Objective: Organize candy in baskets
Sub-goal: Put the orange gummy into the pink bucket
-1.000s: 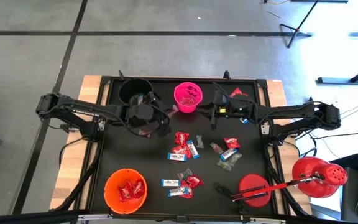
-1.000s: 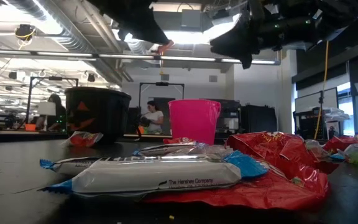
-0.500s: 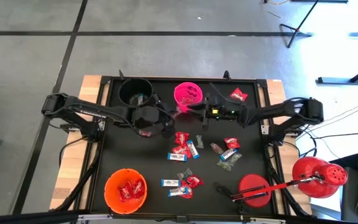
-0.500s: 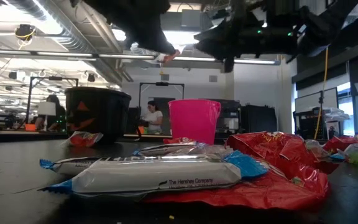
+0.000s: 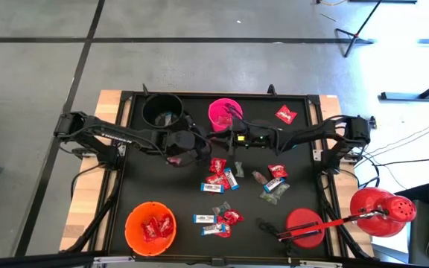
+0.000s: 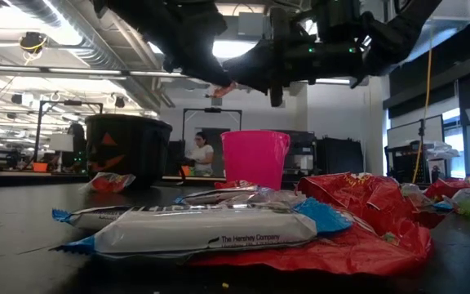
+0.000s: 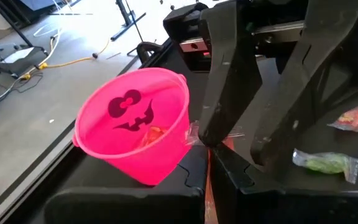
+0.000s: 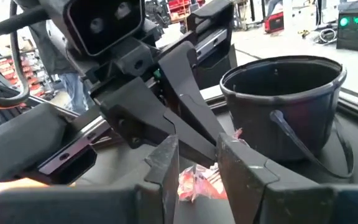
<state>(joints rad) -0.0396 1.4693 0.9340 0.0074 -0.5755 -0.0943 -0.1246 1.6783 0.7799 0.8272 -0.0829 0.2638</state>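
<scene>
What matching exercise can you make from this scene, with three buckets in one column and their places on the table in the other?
Column 1:
1. black bucket
2. pink bucket
3. orange bucket

Column 2:
a. near edge of the table, on the left arm's side, red candy inside
b. far left corner, beside the left arm
c. far edge, near the middle, close to both claws

Pairs: 1-b, 2-c, 3-a

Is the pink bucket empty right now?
Not empty: the left wrist view shows a candy wrapper inside the upright pink bucket; how many pieces, cannot tell.
</scene>
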